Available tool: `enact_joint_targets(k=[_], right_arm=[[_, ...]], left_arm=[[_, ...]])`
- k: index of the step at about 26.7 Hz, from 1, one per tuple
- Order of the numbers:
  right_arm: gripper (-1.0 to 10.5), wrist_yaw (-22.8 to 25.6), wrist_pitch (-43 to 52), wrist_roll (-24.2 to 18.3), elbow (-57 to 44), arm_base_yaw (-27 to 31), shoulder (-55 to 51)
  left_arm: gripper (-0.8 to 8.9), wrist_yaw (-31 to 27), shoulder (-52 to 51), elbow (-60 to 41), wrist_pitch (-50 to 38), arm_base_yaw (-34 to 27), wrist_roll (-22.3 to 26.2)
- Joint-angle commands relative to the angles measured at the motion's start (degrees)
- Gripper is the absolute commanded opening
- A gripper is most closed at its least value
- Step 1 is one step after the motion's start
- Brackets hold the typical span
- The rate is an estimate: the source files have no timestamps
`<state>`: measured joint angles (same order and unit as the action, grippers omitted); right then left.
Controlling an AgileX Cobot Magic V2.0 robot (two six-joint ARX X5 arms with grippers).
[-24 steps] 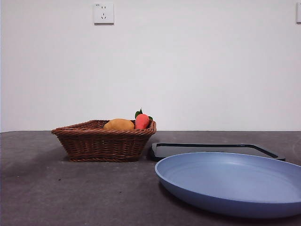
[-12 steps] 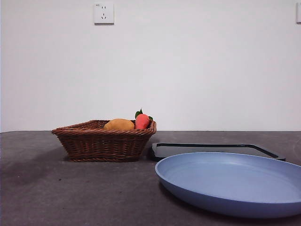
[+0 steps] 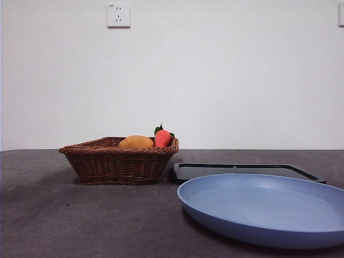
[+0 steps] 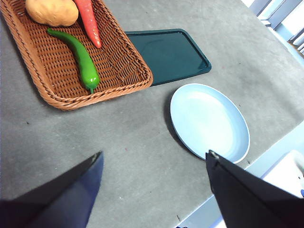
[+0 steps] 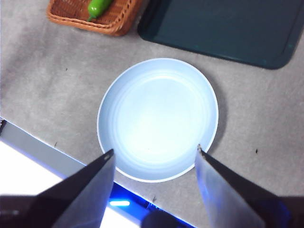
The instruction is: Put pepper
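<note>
One shiny green pepper (image 4: 78,57), long and curved, lies in the woven brown basket (image 4: 118,83), at 6 o'clock from one lumpy yellow fruit (image 4: 52,10) and one smooth red one (image 4: 89,21). One round blue plate (image 5: 158,118) and one flat dark tray (image 4: 168,54) sit on the rough gray desk (image 4: 118,152). Left gripper (image 4: 154,164) and right gripper (image 5: 154,156) hang high, fingers spread wide, grasping nothing.
</note>
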<state>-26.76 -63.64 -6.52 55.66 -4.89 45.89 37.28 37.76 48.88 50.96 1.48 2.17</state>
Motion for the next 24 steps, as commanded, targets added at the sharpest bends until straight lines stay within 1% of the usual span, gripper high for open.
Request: enact_joint_targets(k=[1, 6, 9, 12, 15, 18, 24], right_arm=[[3.0, 0.33, 0.39, 0.72, 0.96, -0.2, 2.99], [3.0, 0.66, 2.54, 0.68, 0.96, -0.2, 13.16], [3.0, 3.23, 4.85, 0.42, 0.96, -0.2, 20.68], [3.0, 3.34, 7.48, -0.7, 0.96, -0.22, 28.5], [3.0, 3.65, 9.62, -0.81, 0.96, -0.68, 32.68], [3.0, 6.1, 11.39, -0.9, 0.96, -1.36, 36.41], [3.0, 6.16, 14.64, -1.09, 0.96, -3.23, 42.53]], left_arm=[[3.82, 0.5, 0.2, 1.07, -0.66, 0.11, 0.81], [3.82, 0.52, 0.2, 1.07, -0.39, 0.11, 0.81], [3.82, 0.52, 0.2, 1.07, -0.31, 0.11, 0.81], [3.82, 0.52, 0.2, 1.07, -0.31, 0.11, 0.81], [3.82, 0.52, 0.2, 1.07, -0.31, 0.11, 0.81], [3.82, 0.5, 0.2, 1.07, -0.31, 0.11, 0.81], [3.82, 0.42, 0.2, 1.07, -0.31, 0.11, 0.81]])
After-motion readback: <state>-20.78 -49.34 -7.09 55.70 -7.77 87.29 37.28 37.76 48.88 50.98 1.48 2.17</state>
